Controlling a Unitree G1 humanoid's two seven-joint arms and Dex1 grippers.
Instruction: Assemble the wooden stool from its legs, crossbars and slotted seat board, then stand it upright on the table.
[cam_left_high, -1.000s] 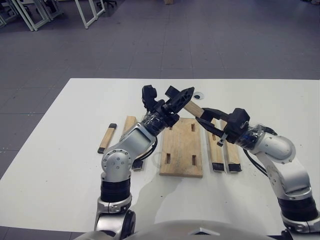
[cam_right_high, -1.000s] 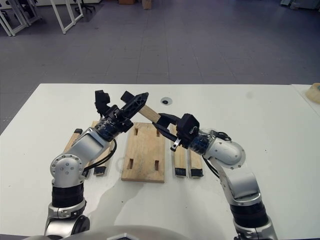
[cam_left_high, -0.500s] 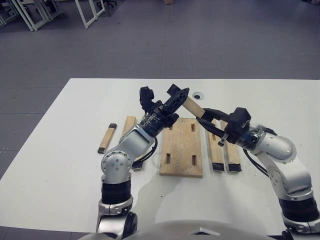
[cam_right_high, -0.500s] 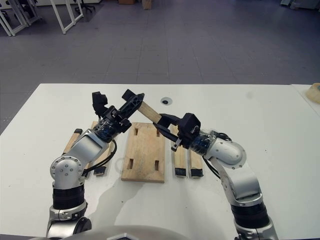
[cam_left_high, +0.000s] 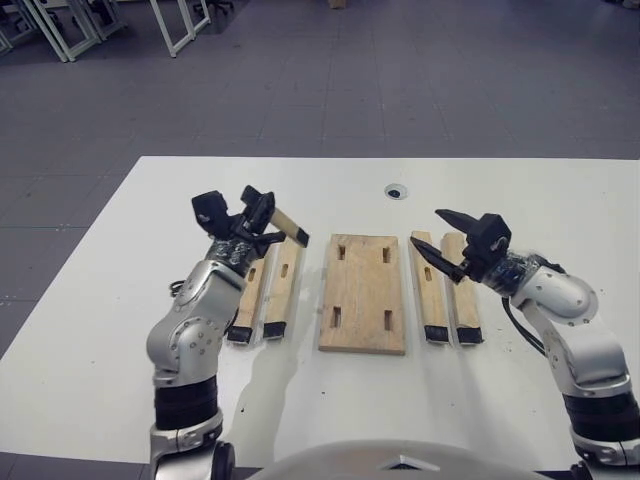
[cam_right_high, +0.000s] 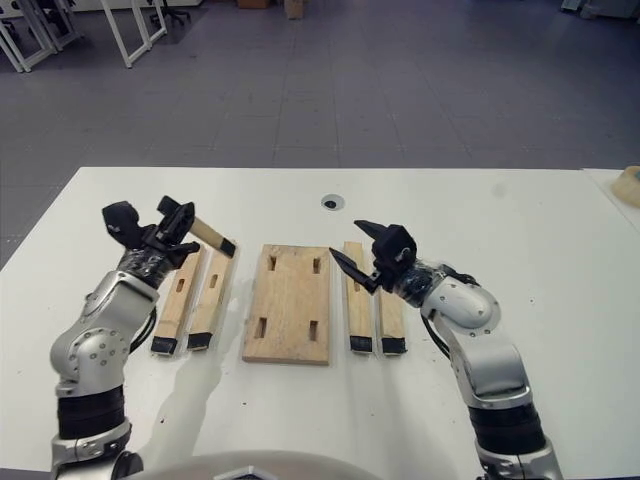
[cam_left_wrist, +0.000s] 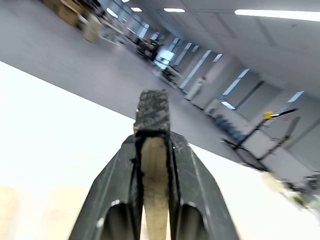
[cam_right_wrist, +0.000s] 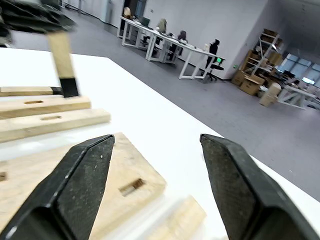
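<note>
Wood in pale pine lies in a row across the white counter (cam_left_high: 120, 260). Farthest left, the left claw (cam_left_high: 258, 214) hangs above the counter, clamped on one end of a short crossbar (cam_left_high: 287, 229). The bar slants down toward the middle, its black-capped free end close over the far ends of two legs; whether it touches them is unclear. Those two, the outer left leg (cam_left_high: 243, 300) and the inner left leg (cam_left_high: 279, 292), lie flat and side by side, black caps toward the robot. Next comes the slotted seat board (cam_left_high: 362, 300), flat on the counter with one small slot near each corner, apart from the legs on either side. Beyond its far edge a small round grommet hole (cam_left_high: 397, 189) sits in the counter. Just beside the board's right edge lie the inner right leg (cam_left_high: 430, 295) and the outer right leg (cam_left_high: 463, 300), parallel and nearly touching, black caps toward the robot. Over their far ends the right claw (cam_left_high: 440, 237) hovers with its fingers spread wide, holding nothing.
</note>
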